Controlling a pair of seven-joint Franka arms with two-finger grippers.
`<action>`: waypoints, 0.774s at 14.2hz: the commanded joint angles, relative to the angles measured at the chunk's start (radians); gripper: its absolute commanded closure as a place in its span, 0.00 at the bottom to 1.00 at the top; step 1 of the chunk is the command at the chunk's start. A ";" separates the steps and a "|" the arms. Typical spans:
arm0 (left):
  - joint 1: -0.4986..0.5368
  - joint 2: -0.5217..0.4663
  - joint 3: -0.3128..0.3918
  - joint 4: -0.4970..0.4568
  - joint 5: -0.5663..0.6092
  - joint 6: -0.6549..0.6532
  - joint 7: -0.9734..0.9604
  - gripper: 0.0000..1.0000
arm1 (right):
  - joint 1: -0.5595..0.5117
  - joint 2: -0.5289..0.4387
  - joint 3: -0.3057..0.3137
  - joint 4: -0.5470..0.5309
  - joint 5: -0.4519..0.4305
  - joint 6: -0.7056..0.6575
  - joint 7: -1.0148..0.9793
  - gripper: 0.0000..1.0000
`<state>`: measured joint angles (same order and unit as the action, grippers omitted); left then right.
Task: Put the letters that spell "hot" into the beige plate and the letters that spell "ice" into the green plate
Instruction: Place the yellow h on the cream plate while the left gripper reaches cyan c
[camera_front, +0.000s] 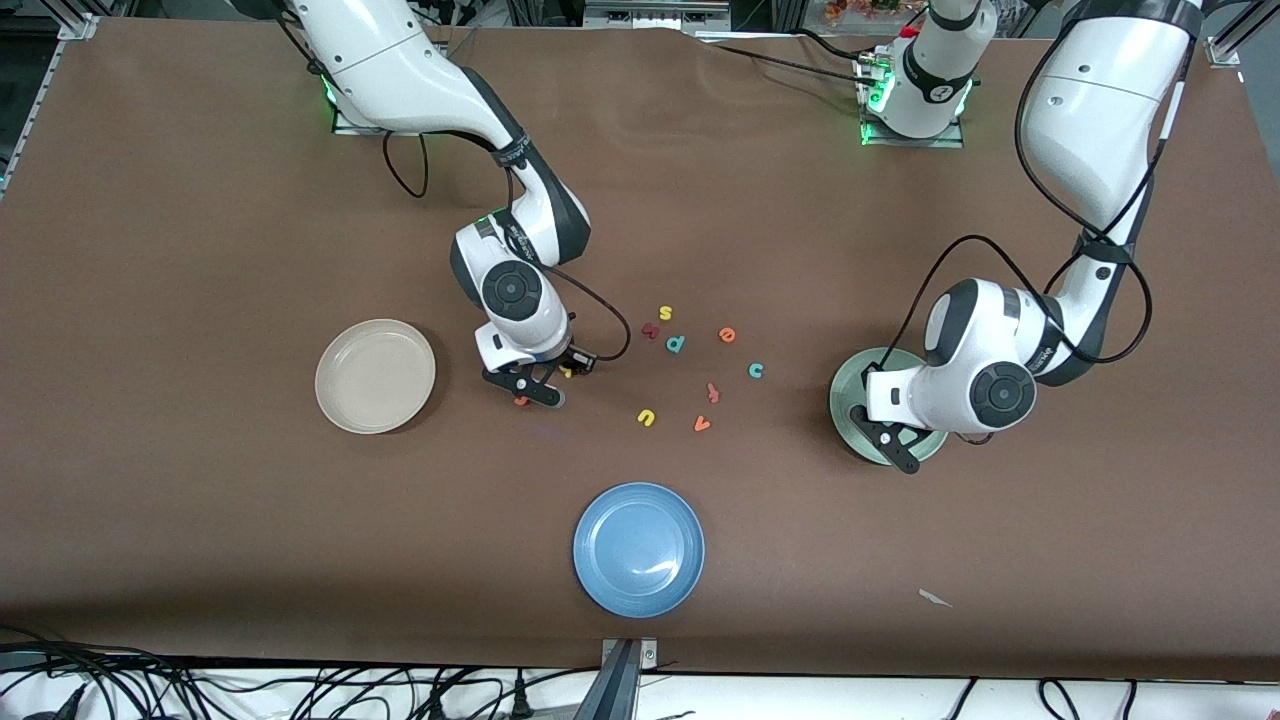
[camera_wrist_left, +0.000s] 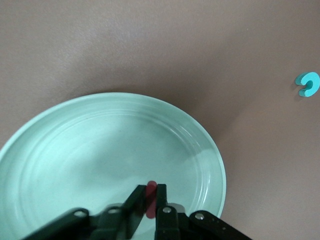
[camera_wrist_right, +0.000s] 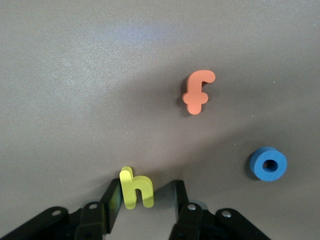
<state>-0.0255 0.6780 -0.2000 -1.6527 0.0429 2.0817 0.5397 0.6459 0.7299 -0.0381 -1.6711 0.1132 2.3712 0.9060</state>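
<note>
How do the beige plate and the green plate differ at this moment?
The beige plate holds nothing; the green plate has the left end effector over it, shut on the dark red "i". The beige plate sits toward the right arm's end of the table, the green plate toward the left arm's. Both are round and shallow.

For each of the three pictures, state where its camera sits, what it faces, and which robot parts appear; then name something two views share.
Front: high across the table, facing both arms, plates and letters.
Left wrist: on the left arm, looking down past the left gripper, which pinches the red "i" over the green plate.
Right wrist: looking down past the right gripper around the yellow "h".
Shared: the teal "c".
</note>
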 joint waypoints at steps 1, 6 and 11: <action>0.001 0.002 -0.006 0.002 0.014 0.006 0.008 0.00 | 0.001 0.026 0.003 0.025 0.013 0.006 -0.001 0.69; -0.030 -0.024 -0.065 0.005 0.005 -0.034 -0.149 0.00 | -0.005 0.031 0.003 0.066 0.014 -0.007 -0.012 0.94; -0.054 -0.028 -0.179 -0.002 0.005 -0.043 -0.559 0.01 | -0.045 -0.024 -0.005 0.185 0.019 -0.248 -0.114 0.99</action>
<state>-0.0549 0.6708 -0.3683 -1.6457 0.0422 2.0550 0.1064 0.6290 0.7354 -0.0444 -1.5383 0.1132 2.2284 0.8783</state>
